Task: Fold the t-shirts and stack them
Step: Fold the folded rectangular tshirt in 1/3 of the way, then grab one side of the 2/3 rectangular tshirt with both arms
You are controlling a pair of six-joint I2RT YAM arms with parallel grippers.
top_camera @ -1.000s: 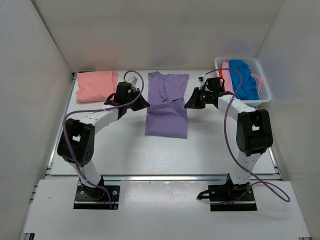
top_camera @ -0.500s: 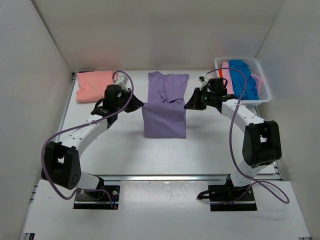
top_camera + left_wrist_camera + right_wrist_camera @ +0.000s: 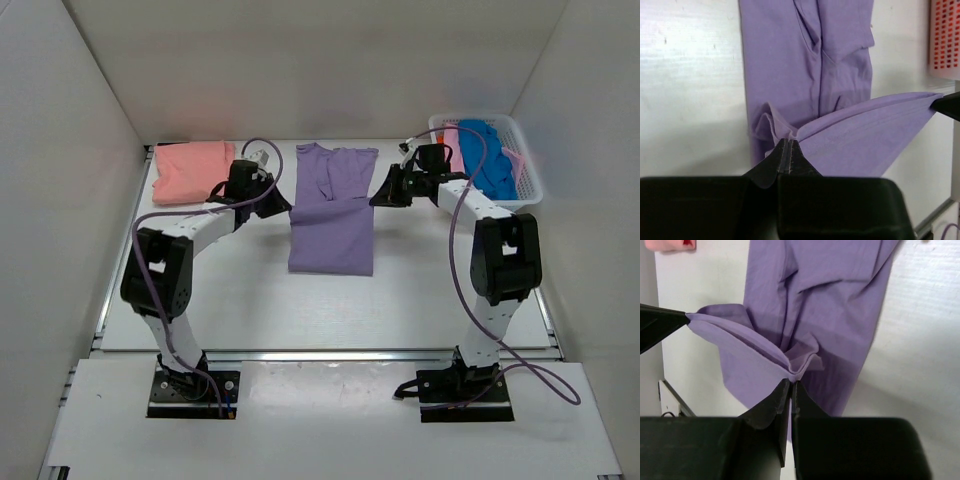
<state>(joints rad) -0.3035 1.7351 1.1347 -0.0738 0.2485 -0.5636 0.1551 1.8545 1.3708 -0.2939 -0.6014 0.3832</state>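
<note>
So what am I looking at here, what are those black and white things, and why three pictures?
They are two robot arms bolted to a table. One picture looks down from above; the other two come from small cameras on each wrist. The left end effector and right end effector, both pinched shut, hold opposite sides of a lavender t-shirt, a fold of it raised mid-fold. A salmon-pink t-shirt lies folded at far left; a white basket at far right holds a blue shirt and others.
</note>
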